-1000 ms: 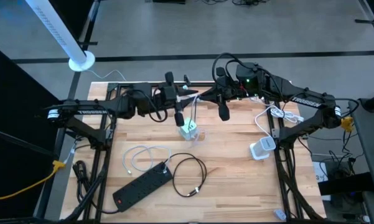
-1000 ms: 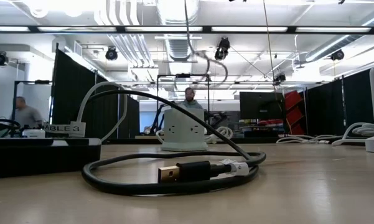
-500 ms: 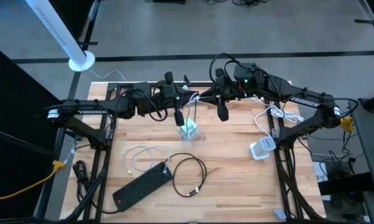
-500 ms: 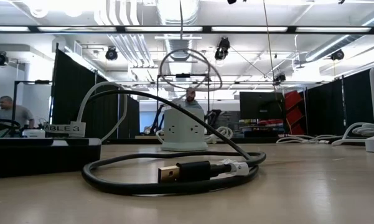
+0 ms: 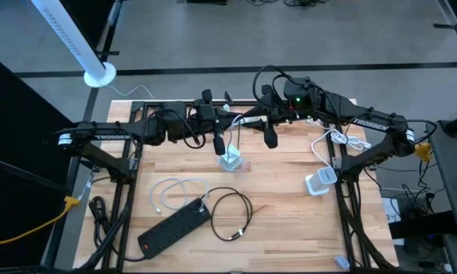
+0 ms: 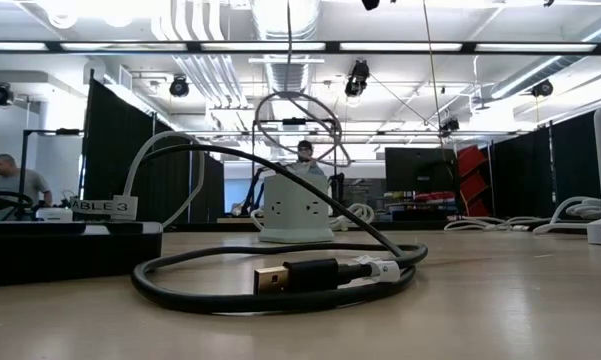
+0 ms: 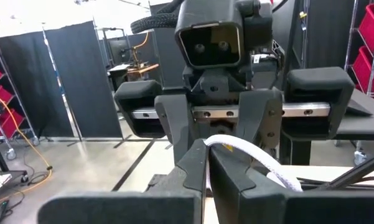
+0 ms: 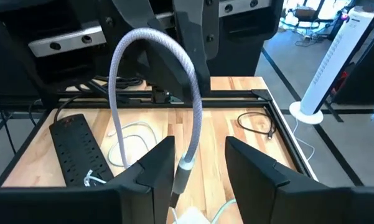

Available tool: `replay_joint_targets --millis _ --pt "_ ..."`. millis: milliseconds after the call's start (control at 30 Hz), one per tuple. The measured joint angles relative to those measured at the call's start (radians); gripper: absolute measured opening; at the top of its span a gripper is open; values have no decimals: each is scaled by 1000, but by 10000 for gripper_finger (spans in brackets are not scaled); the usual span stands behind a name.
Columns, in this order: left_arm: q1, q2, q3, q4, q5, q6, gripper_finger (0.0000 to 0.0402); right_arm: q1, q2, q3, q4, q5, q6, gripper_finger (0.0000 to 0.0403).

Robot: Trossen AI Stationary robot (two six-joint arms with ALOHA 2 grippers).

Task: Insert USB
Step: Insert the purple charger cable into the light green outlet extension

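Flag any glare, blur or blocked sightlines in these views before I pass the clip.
Low view: ceiling lights glare; black USB cable sharp. Left wrist view: the right arm's camera housing blocks the top centre, background clearly visible. Right wrist view: white braided cable sharp. High view: evenly lit, wooden table clear.

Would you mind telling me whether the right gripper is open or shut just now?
Open: the right gripper shows a clear gap between its fingers, with the white cable hanging between them.

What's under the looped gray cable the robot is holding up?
Below the gray cable sits a small white charger block on the wooden table. The cable's plug end hides the port itself, so whether it's in can't be seen.
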Motion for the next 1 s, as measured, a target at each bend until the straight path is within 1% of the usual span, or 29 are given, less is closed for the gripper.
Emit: replay_joint_targets --millis 233,433,600,700,833,1000 --pt "0 0 0 -14 0 -7 0 0 9 0 -11 0 72 78" --pt "0 1 0 -18 -1 -7 0 0 28 0 -35 -1 76 16" --pt "1 1 0 -23 -1 3 0 0 29 0 -31 0 77 17" --pt "0 0 0 -30 0 5 8 0 29 0 -11 1 80 17" --pt "0 -8 0 -71 25 5 34 -2 28 0 3 1 72 17" --pt "0 -39 0 -167 26 5 74 -3 28 0 25 0 28 17"
